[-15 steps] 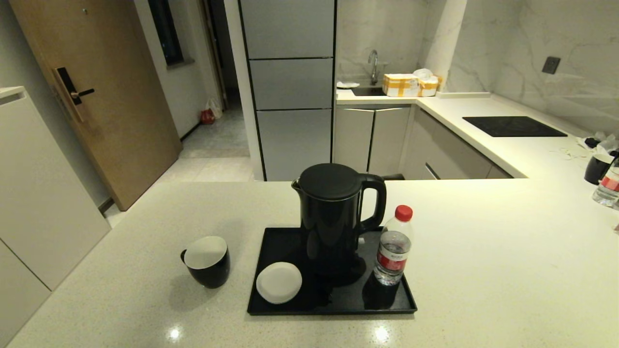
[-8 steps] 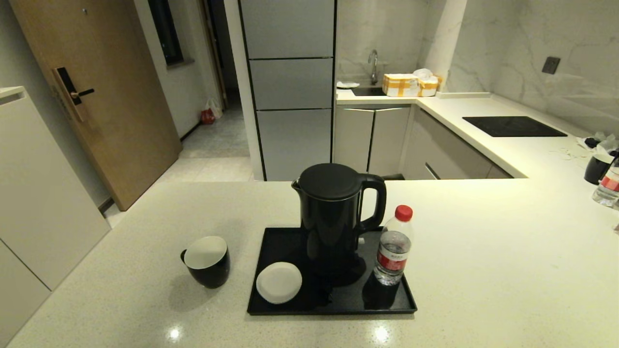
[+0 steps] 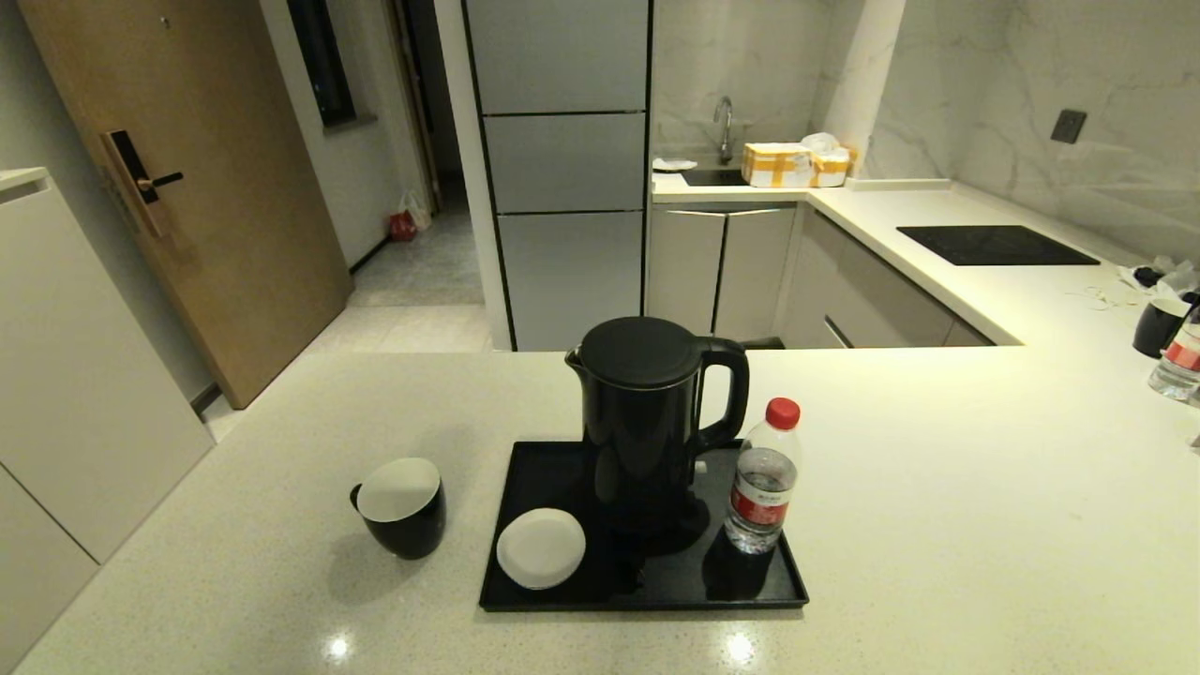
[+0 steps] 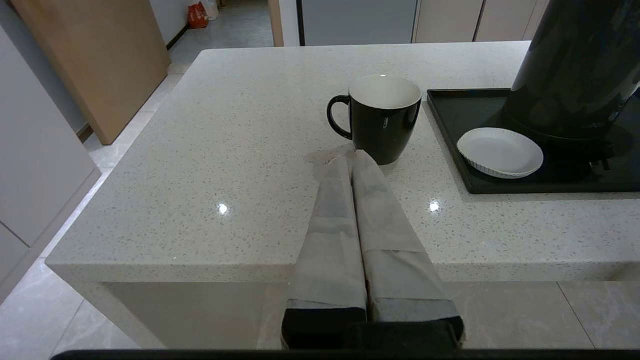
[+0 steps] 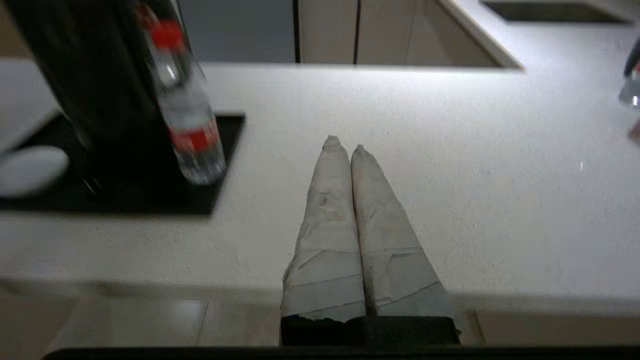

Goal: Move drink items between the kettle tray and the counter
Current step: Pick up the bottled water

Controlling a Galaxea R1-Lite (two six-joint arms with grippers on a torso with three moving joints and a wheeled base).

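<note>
A tall black kettle [image 3: 647, 422] stands on the black kettle tray [image 3: 562, 586], with a red-capped water bottle [image 3: 764, 483] on the tray's right part. A black mug [image 3: 403, 506] with a white inside sits on the cream counter [image 3: 937, 525] just left of the tray. My left gripper [image 4: 351, 156] hovers over the counter's near edge, shut and empty, its tips just short of the mug [image 4: 382, 117]. My right gripper [image 5: 345, 145] is shut and empty over bare counter, right of the bottle [image 5: 185, 110]. Neither arm shows in the head view.
A white round coaster [image 3: 541, 547] lies on the tray's front left. At the far right edge stand another dark mug [image 3: 1158, 328] and a bottle [image 3: 1179, 361]. A black hob panel [image 3: 994, 246] is set in the back counter. The counter's left edge drops to the floor.
</note>
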